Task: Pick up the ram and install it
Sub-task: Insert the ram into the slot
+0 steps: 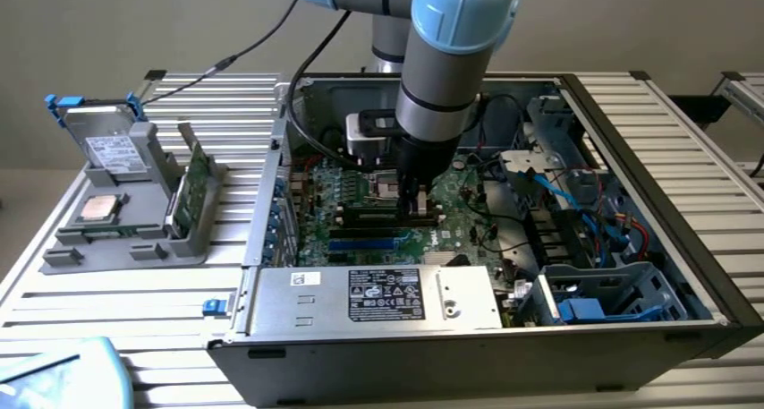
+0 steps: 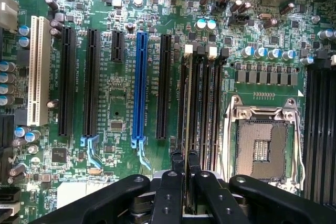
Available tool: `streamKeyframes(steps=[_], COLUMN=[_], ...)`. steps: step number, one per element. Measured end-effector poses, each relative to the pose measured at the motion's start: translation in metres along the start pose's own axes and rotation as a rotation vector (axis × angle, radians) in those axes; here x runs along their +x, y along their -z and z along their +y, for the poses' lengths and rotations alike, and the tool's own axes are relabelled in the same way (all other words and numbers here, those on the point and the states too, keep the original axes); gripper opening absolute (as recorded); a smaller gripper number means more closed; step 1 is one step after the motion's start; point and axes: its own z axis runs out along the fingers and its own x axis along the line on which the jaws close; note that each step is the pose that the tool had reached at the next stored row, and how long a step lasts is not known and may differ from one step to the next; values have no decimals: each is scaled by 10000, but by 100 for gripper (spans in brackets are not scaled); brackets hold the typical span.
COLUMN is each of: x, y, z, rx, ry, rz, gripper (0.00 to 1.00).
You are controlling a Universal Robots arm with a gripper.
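exterior / arm: reaching down into the open computer case [image 1: 664, 155], gripper [image 1: 418, 208] low over the motherboard [image 1: 353, 187], at the black memory slots.
exterior / holder: grey holder [image 1: 110, 248] on the exterior view's left, well apart from the case. A green board [image 1: 196, 187] stands on edge in it.
wrist / claw: fingers [image 2: 168, 192] drawn nearly together, pinching a thin strip, judged to be the ram [image 2: 186, 129].
wrist / ram place: lying along the memory slot [image 2: 202, 108] group, on the side nearest the long expansion slots [image 2: 140, 87], with the open processor socket [image 2: 261, 145] beyond. Seated or just above the slot, cannot tell.
wrist / doing it well: likely best to hold the stick upright and parallel to the slot, ends lined up with the white latches [image 2: 211, 51], then press straight down and evenly, with no rocking.
wrist / ram look: seen edge-on, a narrow pale line only. Green face and chips hidden.
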Motion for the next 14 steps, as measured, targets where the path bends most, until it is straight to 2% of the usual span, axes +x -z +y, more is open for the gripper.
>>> streamKeyframes(steps=[14], x=[0], y=[-4], z=[0], rx=[1], ry=[0], rz=[-2], gripper=[14])
